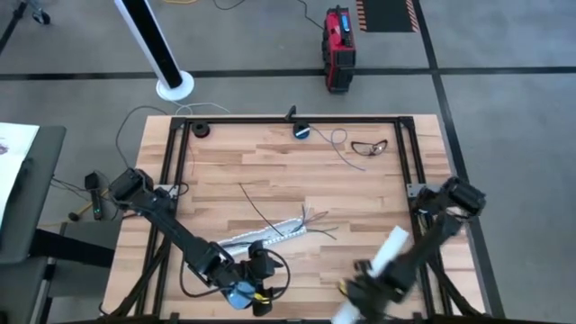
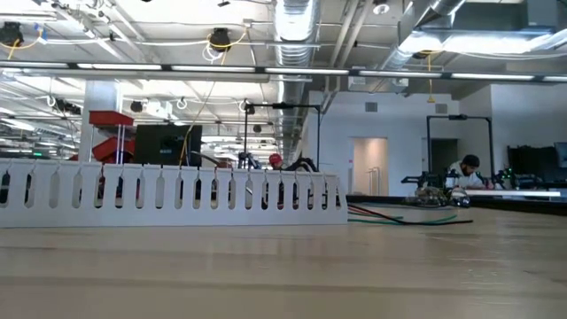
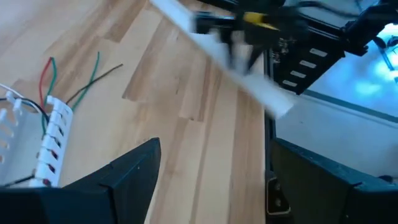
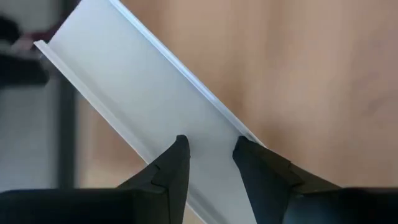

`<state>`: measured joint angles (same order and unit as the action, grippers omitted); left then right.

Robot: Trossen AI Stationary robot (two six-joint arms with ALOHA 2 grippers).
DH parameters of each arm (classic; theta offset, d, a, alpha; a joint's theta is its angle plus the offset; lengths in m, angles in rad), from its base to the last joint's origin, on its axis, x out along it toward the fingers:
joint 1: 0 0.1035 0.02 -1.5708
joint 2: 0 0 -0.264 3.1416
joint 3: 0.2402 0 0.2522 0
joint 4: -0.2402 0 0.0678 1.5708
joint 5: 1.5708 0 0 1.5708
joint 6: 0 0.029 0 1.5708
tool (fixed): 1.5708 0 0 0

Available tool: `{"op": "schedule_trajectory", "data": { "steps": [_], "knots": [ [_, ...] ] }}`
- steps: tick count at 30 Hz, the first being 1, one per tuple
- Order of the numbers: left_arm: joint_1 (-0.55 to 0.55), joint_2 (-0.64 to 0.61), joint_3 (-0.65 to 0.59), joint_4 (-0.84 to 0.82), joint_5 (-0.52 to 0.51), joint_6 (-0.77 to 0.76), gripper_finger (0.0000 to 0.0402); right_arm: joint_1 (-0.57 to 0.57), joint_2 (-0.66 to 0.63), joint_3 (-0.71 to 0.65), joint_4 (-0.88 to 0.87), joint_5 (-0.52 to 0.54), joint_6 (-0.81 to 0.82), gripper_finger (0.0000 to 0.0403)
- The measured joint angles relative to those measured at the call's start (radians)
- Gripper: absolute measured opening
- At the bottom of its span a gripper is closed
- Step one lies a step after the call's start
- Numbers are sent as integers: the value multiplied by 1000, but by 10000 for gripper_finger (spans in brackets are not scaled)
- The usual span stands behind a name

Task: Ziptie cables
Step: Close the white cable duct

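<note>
Bench (image 1: 297,171): pale wooden planks inside a black frame, filling the middle of the high view.

Cables (image 1: 310,220): a straggly bunch of thin grey and dark wires, lying just below the centre of the high view, fanning out from the right end of a slotted white strip (image 1: 265,232). One long dark wire runs from the bunch up toward the upper left. In the left wrist view, red, green and dark wire ends (image 3: 68,81) poke from the strip's slots at the left edge of the frame.

Slotted white strip, low view (image 2: 168,195): stands as a comb-like wall across the left half of the frame, with red and green wires (image 2: 399,217) trailing out to its right.

Left end effector (image 1: 261,261): low in the high view, left of centre, just beside the strip's lower left end. Its fingers (image 3: 134,171) stand wide apart with nothing between them.

Right end effector (image 1: 373,274): lower right of the high view, well apart from the cables. Its fingers (image 4: 177,165) are closed narrowly on a plain flat white strip (image 4: 143,93), which slants up to the right in the high view (image 1: 391,245).

Small round blue-black device (image 1: 301,131): top edge of the bench, a pale cord running off to its right.

Red and black case (image 1: 339,49): on the floor, top of the high view.
</note>
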<state>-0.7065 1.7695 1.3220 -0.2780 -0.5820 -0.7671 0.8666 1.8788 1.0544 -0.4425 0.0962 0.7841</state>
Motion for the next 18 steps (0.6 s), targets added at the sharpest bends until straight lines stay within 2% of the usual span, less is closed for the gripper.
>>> {"op": "schedule_trajectory", "data": {
  "steps": [6, 9, 12, 15, 18],
  "knots": [
    [-19, 0, 0, 0, -19, -9, 295, -203, -31, -6, 44, -3, -59, 129],
    [-28, 0, 0, -1, -26, -8, 295, -267, -88, -2, 75, 64, -137, 125],
    [-34, 0, 0, -3, -28, -8, 295, -349, -181, 51, 88, 82, -233, 122],
    [-40, 0, 0, -3, -50, -14, 295, -402, -244, 78, 68, 89, -285, 121],
    [-44, 0, 0, -3, -75, -9, 295, -404, -319, 93, -19, 83, -386, 121]
  ]
}}
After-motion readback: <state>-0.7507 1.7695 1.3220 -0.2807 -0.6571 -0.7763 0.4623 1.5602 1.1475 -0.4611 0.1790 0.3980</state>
